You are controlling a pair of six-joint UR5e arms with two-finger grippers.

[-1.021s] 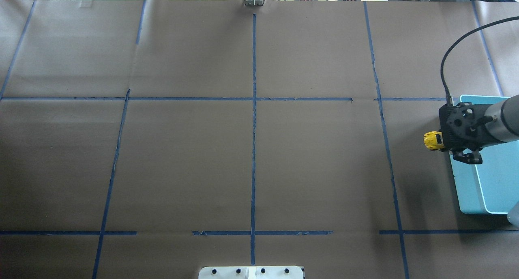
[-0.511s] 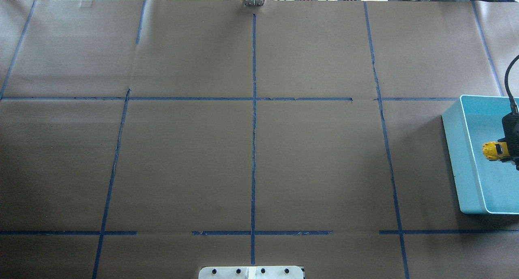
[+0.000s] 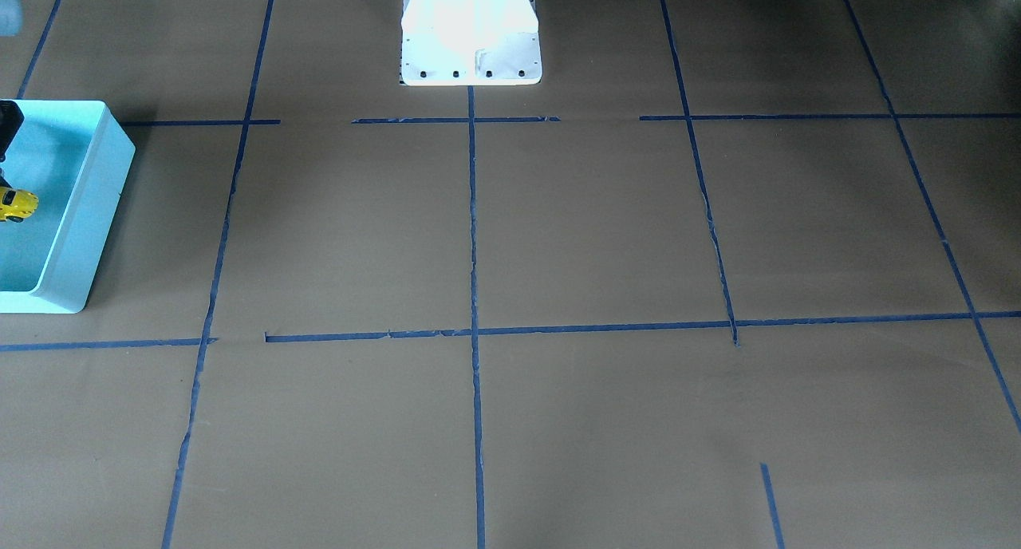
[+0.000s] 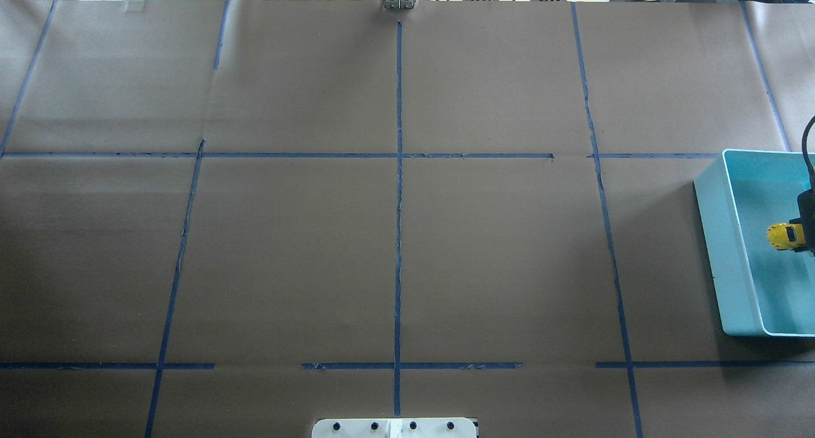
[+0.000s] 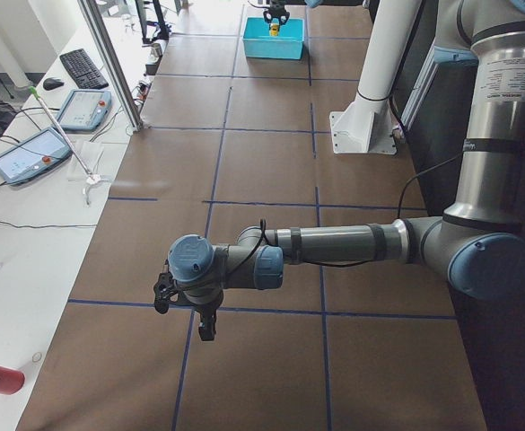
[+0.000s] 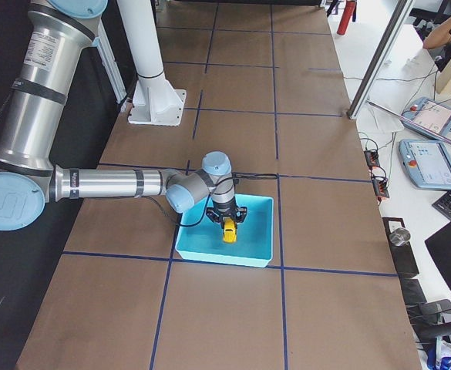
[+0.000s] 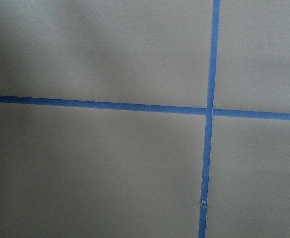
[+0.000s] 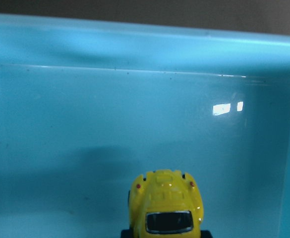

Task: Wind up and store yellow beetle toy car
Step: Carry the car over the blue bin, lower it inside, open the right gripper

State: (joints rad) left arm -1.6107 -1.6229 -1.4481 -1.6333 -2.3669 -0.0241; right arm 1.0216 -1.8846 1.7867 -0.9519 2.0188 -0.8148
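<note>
The yellow beetle toy car hangs inside the teal bin at the table's right end, held above the bin's floor. My right gripper is shut on it. The gripper's black body is mostly cut off at the overhead view's right edge. The right wrist view shows the car from behind, with the bin's far wall beyond it. The car also shows in the front view. My left gripper hovers well above the table at the far left end. I cannot tell whether it is open or shut.
Brown paper with blue tape lines covers the table. The robot's white base stands at the robot's edge of the table. The left wrist view shows only paper and a tape crossing.
My right gripper has carried the car to the right, from just outside the bin's left wall to over the bin's inside. The left arm's motion cannot be judged.
</note>
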